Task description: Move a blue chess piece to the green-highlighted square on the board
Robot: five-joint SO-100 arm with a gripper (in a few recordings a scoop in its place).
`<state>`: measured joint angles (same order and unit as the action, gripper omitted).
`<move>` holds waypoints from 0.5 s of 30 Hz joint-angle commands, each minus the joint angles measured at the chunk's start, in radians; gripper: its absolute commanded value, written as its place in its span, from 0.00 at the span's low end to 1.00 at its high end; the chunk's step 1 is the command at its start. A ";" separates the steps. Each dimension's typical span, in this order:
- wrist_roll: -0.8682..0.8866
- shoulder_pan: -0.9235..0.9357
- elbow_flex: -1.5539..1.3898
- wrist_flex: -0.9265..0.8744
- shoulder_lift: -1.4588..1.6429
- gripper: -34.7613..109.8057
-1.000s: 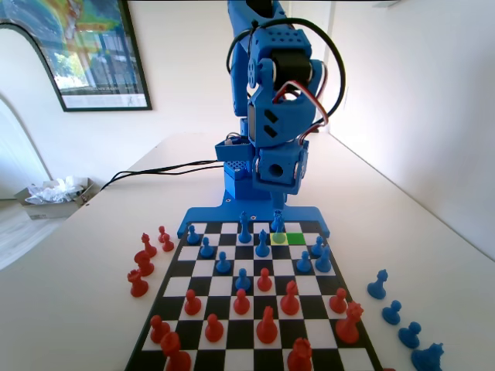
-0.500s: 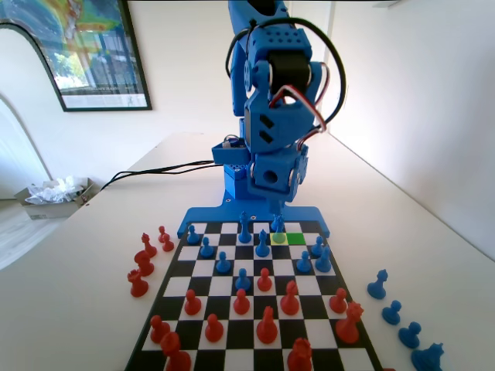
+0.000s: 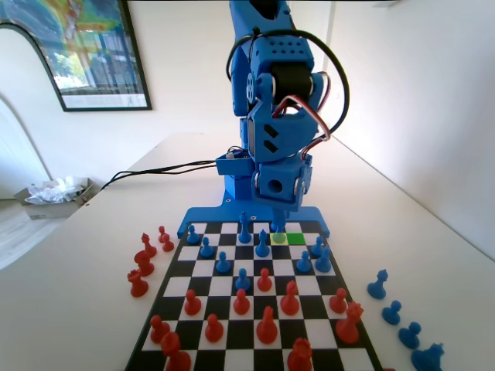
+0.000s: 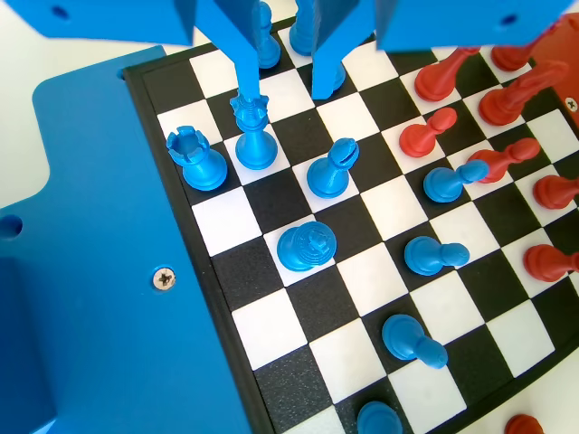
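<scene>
hangs low over the far rows of the board (image 3: 255, 309) in the fixed view: gripper (image 3: 277, 218), tip just above the pale yellow-green square (image 3: 278, 239) and its small blue chess piece (image 3: 278, 226), which stands at the far end right under the blue arm (image 3: 274, 100). lies immediately right of that square: the green-highlighted square (image 3: 295, 239), bare, with no piece on it. cannot tell from the fixed view whether the gripper touches the piece.

seen in the wrist view: gripper (image 4: 280, 86) with two jaws coming down from the top edge, parted, a gap between them. reaches down to the crown of a tall blue crowned piece (image 4: 252, 136): the left jaw's tip, touching or nearly so. ends over the checkered squares beside other blue pieces near the top edge: the right jaw. nothing clearly clamped between them.

standing nearby in the wrist view: a blue rook (image 4: 197, 161) next to the board's blue border (image 4: 99, 271), a blue bishop (image 4: 330, 169), a second tall blue piece (image 4: 306, 247), several blue pawns (image 4: 434, 255) toward the right, red pieces (image 4: 430, 136) beyond them.

in the fixed view, off the board on the desk (image 3: 69, 309): a cluster of red pieces (image 3: 143, 263) at left, four blue pieces (image 3: 393, 312) at right.
</scene>
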<state>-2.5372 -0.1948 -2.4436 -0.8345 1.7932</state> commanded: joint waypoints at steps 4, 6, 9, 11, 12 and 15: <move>-0.014 0.005 0.084 -0.137 0.029 0.30; -0.009 0.006 0.141 -0.206 0.038 0.30; -0.006 0.011 0.210 -0.282 0.048 0.30; -0.006 0.012 0.227 -0.295 0.049 0.30; -0.005 0.012 0.227 -0.293 0.049 0.30; -0.011 0.015 0.189 -0.258 0.048 0.30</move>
<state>-2.5311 -0.1703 -2.3040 -1.0937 1.7917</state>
